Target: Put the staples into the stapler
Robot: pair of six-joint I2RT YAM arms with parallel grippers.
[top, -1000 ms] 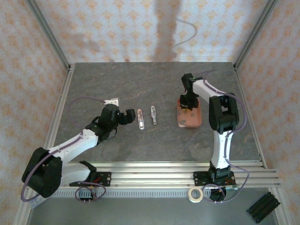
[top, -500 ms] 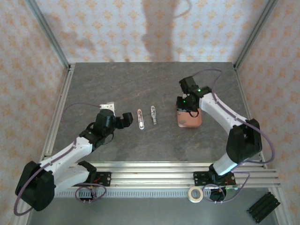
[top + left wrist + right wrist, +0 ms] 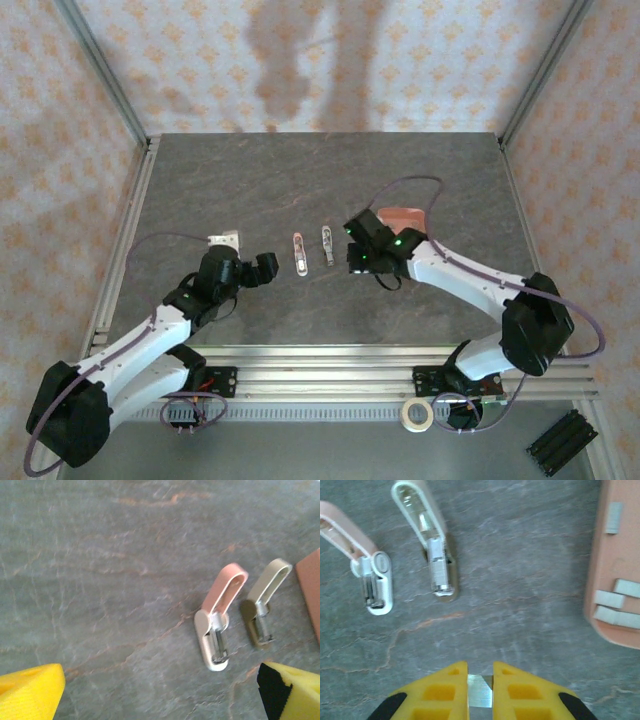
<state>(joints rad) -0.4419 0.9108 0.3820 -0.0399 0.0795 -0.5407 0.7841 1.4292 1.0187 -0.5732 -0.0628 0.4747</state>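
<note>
Two slim pieces, top view: a pale pink plastic mini stapler and a grey-white one right of it. The left gripper sits left of the staplers, the right gripper right of them. Left wrist view: jaws wide, empty. Right wrist view: yellow fingers clamp one silvery-grey staple strip. Further strips lie in the salmon-pink rectangular tray, right of the staplers. Loading appears undone.
</note>
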